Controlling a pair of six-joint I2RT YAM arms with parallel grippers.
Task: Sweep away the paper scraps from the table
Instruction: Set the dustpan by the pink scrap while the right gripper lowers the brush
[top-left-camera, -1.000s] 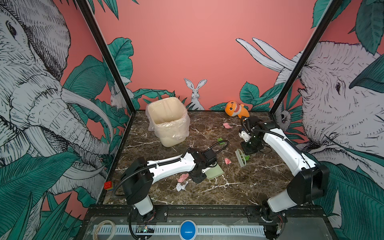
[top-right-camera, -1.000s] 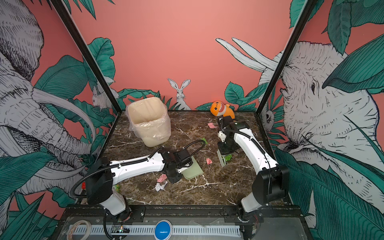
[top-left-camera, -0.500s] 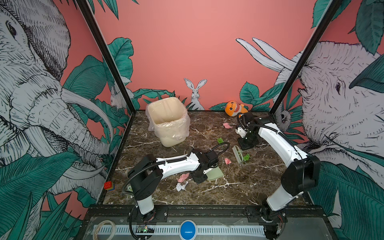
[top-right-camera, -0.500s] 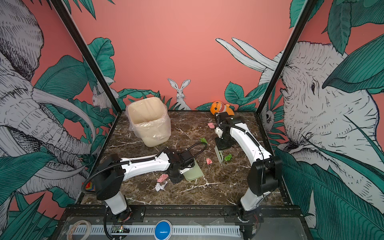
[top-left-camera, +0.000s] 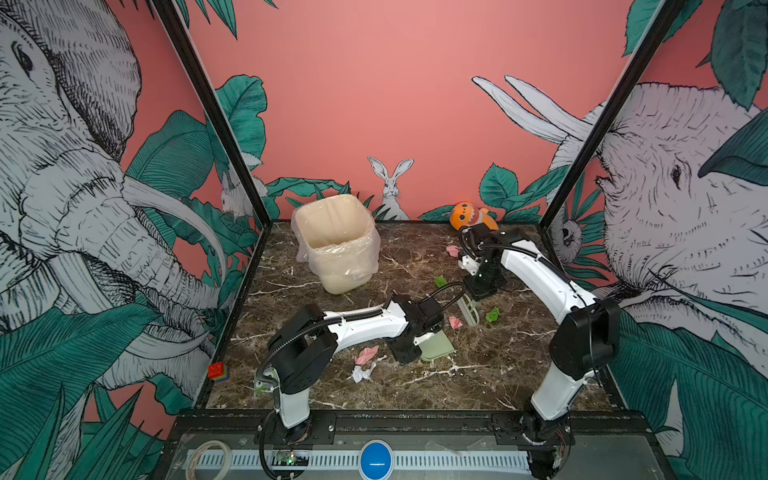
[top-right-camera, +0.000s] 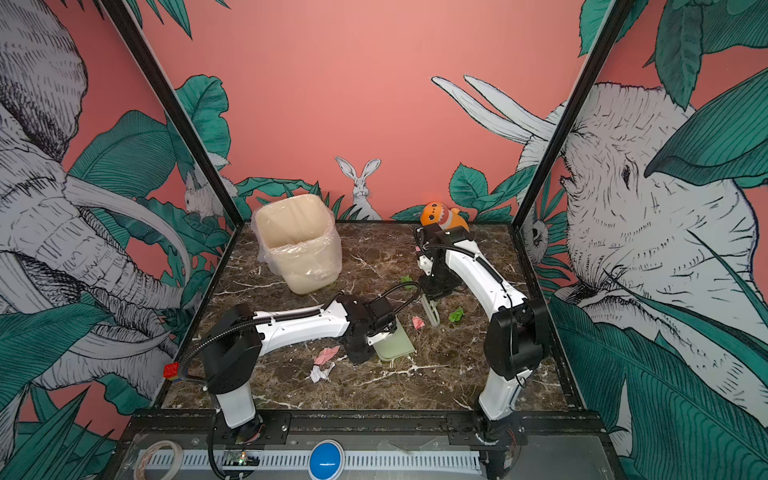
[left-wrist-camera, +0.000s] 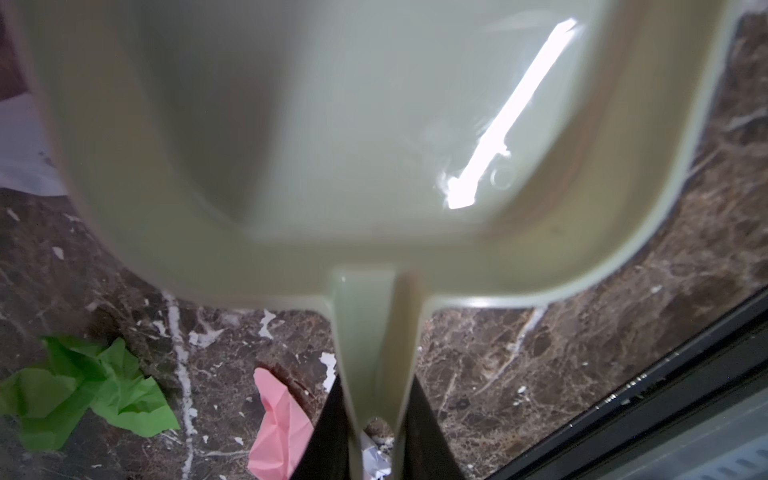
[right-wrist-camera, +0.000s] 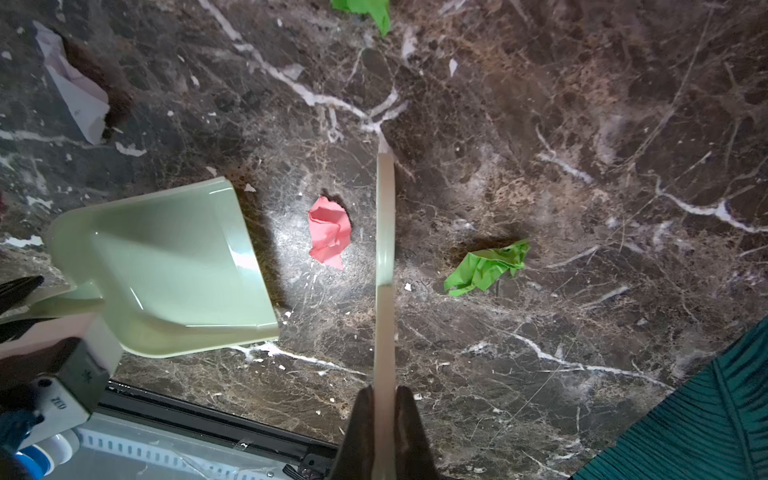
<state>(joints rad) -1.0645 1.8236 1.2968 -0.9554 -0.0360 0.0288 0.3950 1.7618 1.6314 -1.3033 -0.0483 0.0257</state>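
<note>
Swinging its elbow leftward since a second ago, the right arm is bringing the slim pale green plastic brush (top-left-camera: 468, 309) closer to the crumpled pink paper scrap (top-left-camera: 455, 322). That scrap is now lying just left of the brush, between it and the open lip of the pale green plastic dustpan (top-left-camera: 436, 347). The right gripper (right-wrist-camera: 384, 399) is pinching the brush handle between nearly closed jaws, while the left gripper (left-wrist-camera: 376, 436) is clamping the dustpan's handle narrowly. A crumpled green paper scrap (top-left-camera: 493, 314) is sitting just right of the brush. Another pink scrap (top-left-camera: 367, 354) and a white scrap (top-left-camera: 361, 372) are lying near the left arm on the dark brown marble-patterned table (top-left-camera: 498, 374), well apart from the cream plastic-lined bin (top-left-camera: 345, 270) at the far left.
</note>
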